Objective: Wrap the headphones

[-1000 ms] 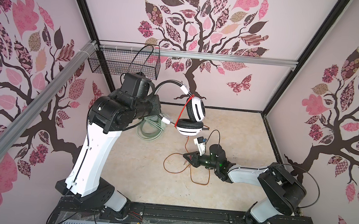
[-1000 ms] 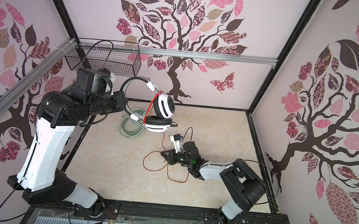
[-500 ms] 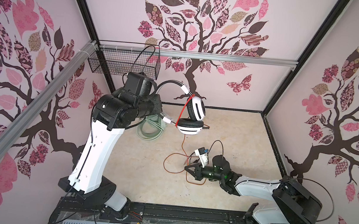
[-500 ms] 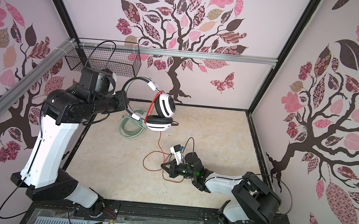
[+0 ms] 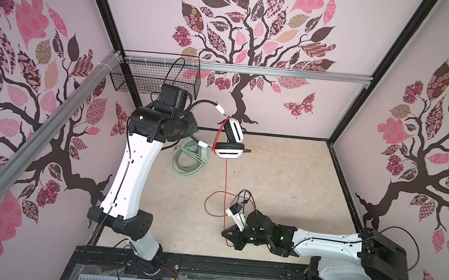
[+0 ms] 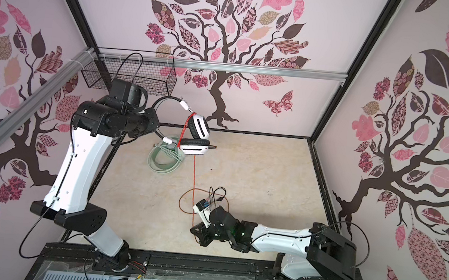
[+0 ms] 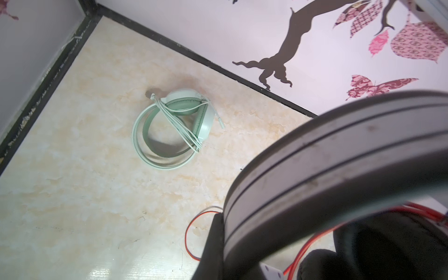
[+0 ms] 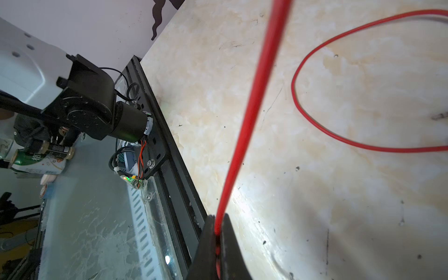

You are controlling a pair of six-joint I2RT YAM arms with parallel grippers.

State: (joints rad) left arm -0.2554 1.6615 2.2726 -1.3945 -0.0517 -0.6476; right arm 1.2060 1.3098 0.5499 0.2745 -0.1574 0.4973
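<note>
Roughly half done, it seems: the mint-green headphones [image 7: 169, 128] lie at ten o'clock on the table [image 5: 285, 175], cord wound across them. The white-and-black headphones [image 5: 229, 149] hang at twelve o'clock, band clamped in the left gripper [image 5: 190, 132]. Their orange-red cord [image 5: 225, 180] runs taut, already partly wrapped, to the right gripper [image 8: 218, 240], which pinches it at six o'clock.

No word, brand or number can be read for sure. In the right wrist view a green and white can [image 8: 36, 163] lies on its side past the edge of the counter [image 8: 315, 126] and bears printed characters, one of them large and dark, but too blurred to make out. A dark can [image 8: 57, 150] just beside it carries pale small print, likewise too small to read.
</note>
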